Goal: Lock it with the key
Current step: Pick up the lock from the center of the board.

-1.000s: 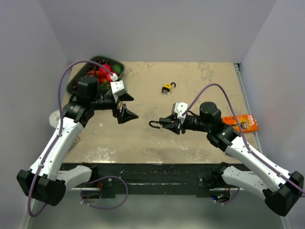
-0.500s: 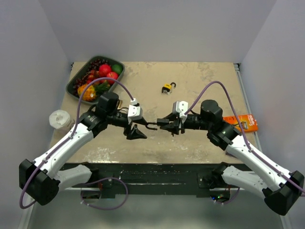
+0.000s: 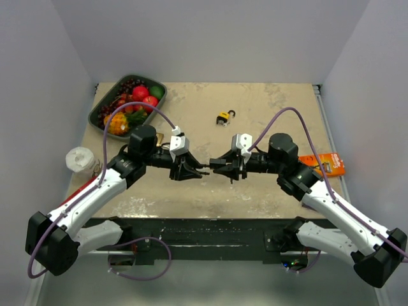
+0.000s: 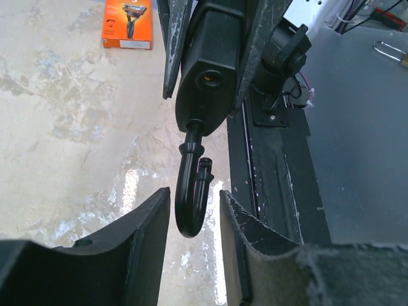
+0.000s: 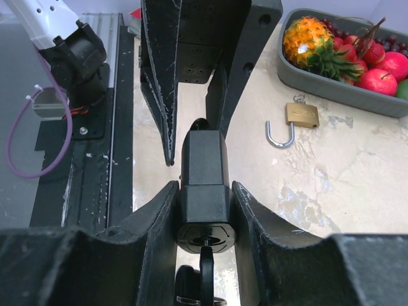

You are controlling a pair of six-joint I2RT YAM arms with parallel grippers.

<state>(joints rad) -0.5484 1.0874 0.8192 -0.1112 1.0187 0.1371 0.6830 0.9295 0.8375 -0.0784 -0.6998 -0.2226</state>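
Observation:
My right gripper (image 5: 204, 186) is shut on the body of a black padlock (image 5: 204, 159) and holds it above the table's middle. A key (image 5: 205, 271) sticks in the keyhole at the end nearest that wrist camera. The padlock's shackle (image 4: 191, 197) is open and hooks out toward the left arm. My left gripper (image 4: 192, 194) faces the right one (image 3: 224, 167) with its jaws on either side of the shackle. A thin gap shows on both sides, so the left gripper is open and not touching it. In the top view the left gripper (image 3: 191, 171) is nearly tip to tip with the right one.
A dark tray (image 3: 95, 115) of fruit stands at the back left, with a brass padlock (image 5: 299, 115), shackle open, lying near it. A small yellow padlock (image 3: 224, 117) lies at the back middle. An orange packet (image 3: 328, 164) is on the right, a white roll (image 3: 80, 158) at the left edge.
My left arm has swung from beside the fruit tray to the table's middle. Its jaws have narrowed round the shackle. The right arm and the padlock have stayed put.

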